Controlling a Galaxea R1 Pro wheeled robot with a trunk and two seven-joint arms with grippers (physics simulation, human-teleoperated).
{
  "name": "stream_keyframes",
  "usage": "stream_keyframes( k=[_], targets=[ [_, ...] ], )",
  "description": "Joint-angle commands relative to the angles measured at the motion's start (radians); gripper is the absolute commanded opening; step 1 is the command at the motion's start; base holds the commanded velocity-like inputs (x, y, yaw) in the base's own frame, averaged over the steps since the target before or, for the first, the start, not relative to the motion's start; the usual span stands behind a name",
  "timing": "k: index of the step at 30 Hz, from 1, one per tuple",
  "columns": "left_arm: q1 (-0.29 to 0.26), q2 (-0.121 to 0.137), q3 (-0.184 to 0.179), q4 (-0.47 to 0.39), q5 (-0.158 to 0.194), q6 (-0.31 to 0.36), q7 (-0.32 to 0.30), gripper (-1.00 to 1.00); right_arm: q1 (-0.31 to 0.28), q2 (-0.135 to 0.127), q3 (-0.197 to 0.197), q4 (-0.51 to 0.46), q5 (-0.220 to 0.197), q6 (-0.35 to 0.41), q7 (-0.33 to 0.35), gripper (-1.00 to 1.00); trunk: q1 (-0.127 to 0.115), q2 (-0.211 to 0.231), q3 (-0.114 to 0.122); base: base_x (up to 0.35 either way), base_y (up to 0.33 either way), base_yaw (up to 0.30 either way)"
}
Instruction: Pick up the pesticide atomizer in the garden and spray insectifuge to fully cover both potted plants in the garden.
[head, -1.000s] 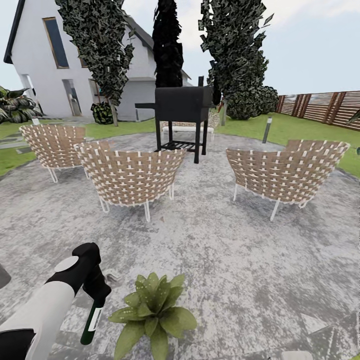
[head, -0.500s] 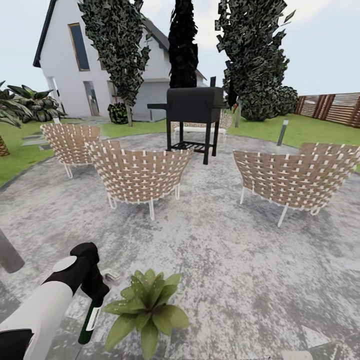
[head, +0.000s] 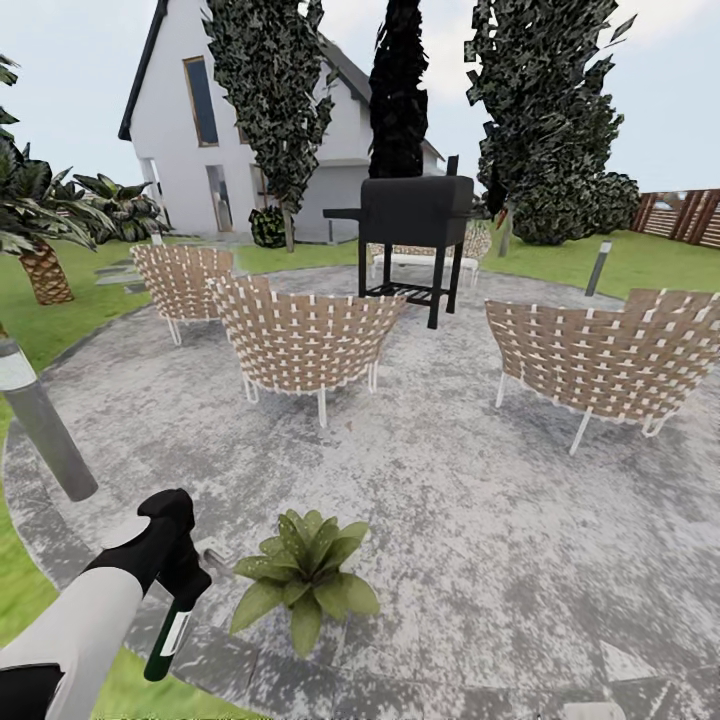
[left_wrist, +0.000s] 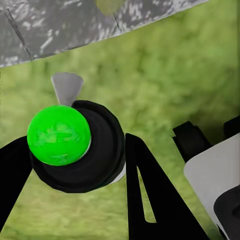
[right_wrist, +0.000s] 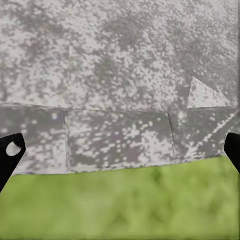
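My left gripper (head: 185, 572) at the lower left of the head view is shut on the pesticide atomizer (head: 168, 638), a slim dark bottle hanging down, its whitish trigger head (head: 215, 549) poking out beside the hand. In the left wrist view the atomizer (left_wrist: 95, 150) sits end-on between the black fingers (left_wrist: 150, 200), showing a bright green round end. A potted plant (head: 303, 570), a low green rosette, stands on the paved patio (head: 450, 500) just right of the bottle. My right gripper (right_wrist: 120, 150) is open over the patio's edge and grass, holding nothing.
Three woven chairs (head: 305, 340) (head: 183, 280) (head: 610, 360) ring the patio around a black grill (head: 415, 215). A grey bollard lamp (head: 38, 425) leans at the left patio edge. A palm (head: 35, 235) and lawn lie left, a wooden fence (head: 685, 215) far right.
The camera has turned left, so the whole scene slid right and the bollard and palm came into view. The left gripper still holds the atomizer beside the plant.
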Motion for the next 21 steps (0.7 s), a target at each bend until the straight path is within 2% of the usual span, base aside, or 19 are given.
stream_keyframes(
  k=[1, 9, 12, 15, 18, 21],
  targets=[
    [0.000, -0.001, 0.004, -0.001, -0.009, 0.009, -0.009, -1.00, -0.001, 0.000, -0.006, 0.002, 0.011, -0.004, -0.005, 1.00, 0.000, 0.000, -0.001, -0.018, -0.008, 0.002],
    [0.000, -0.004, 0.003, 0.000, -0.009, 0.009, -0.009, -1.00, -0.001, 0.000, -0.006, 0.000, 0.012, -0.003, -0.005, 1.00, 0.000, 0.000, -0.001, -0.004, -0.008, 0.000],
    [0.001, -0.011, 0.003, 0.002, -0.009, 0.009, -0.009, -1.00, -0.001, 0.000, -0.006, 0.000, 0.012, -0.003, -0.005, 1.00, 0.000, 0.000, -0.001, -0.069, -0.177, 0.000],
    [0.004, -0.006, 0.004, 0.010, -0.009, 0.009, -0.009, -1.00, -0.001, 0.000, -0.006, 0.000, 0.012, -0.003, -0.005, 1.00, 0.000, 0.000, -0.001, -0.201, -0.154, 0.000],
    [0.050, 0.002, 0.004, 0.002, -0.009, 0.009, -0.007, -1.00, -0.001, 0.000, -0.006, 0.001, 0.012, -0.003, -0.005, 1.00, 0.000, 0.000, -0.001, -0.275, -0.025, 0.000],
    [0.068, 0.006, 0.004, 0.003, -0.010, 0.008, 0.003, -1.00, -0.001, 0.000, -0.006, 0.001, 0.012, -0.003, -0.005, 1.00, 0.000, 0.000, -0.001, -0.063, -0.003, 0.000]
  ],
)
